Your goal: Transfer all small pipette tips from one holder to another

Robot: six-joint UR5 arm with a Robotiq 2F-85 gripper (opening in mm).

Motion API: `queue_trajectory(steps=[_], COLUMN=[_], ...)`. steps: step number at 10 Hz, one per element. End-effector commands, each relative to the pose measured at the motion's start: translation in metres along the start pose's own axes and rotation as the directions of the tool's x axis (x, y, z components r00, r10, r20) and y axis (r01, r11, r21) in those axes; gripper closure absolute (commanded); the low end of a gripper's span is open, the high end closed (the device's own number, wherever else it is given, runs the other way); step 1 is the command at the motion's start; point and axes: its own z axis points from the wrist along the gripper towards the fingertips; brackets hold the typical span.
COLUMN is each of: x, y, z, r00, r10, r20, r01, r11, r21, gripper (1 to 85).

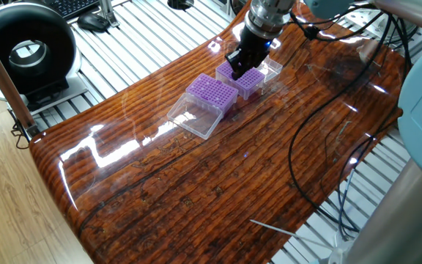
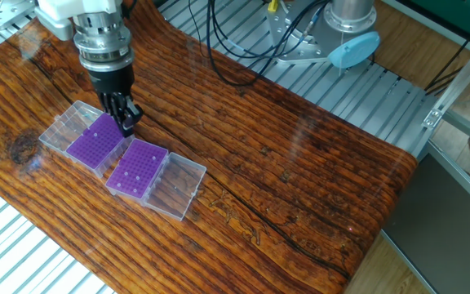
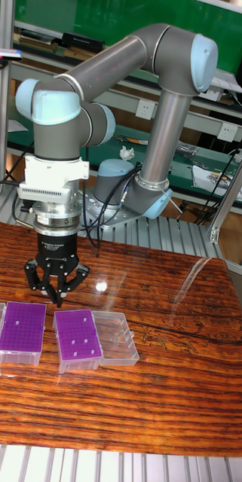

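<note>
The hand (image 3: pixel 58 300), fingers drawn nearly together with nothing seen held, is positioned over the gap between two purple boxes (image 2: pixel 97 142) (image 2: pixel 137 167) on the desk (image 2: pixel 300 171), where a few tips (image 3: pixel 77 340) are seen.

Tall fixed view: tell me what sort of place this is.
Probably a robotics lab or workshop. A grey and blue robot arm is mounted by a wooden table holding two purple pipette-tip boxes, and behind it stand shelves on aluminium framing, with wall sockets.
</note>
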Motion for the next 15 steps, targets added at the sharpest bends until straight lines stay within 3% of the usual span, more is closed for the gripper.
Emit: queue_trajectory(steps=[1,3,5,6,9,12,15], x=[-0.001,-0.001,-0.001,-0.004,-0.009,-0.013,-0.017], y=[0.004,0.001,0.001,-0.002,0.007,0.0,0.009], z=[-0.002,-0.004,-0.01,-0.013,-0.012,-0.012,-0.011], r00=[1.0,0.999,0.999,0.997,0.998,0.995,0.997], r10=[-0.023,-0.038,-0.05,-0.075,-0.069,-0.104,-0.077], r20=[0.009,0.005,-0.013,-0.016,-0.012,-0.001,0.02], r01=[0.023,0.038,0.051,0.076,0.07,0.104,0.074], r11=[1.0,0.999,0.996,0.99,0.992,0.985,0.992], r21=[-0.019,0.006,0.07,0.122,0.109,0.134,0.103], gripper=[84.7,84.7,84.7,84.7,84.7,84.7,84.7])
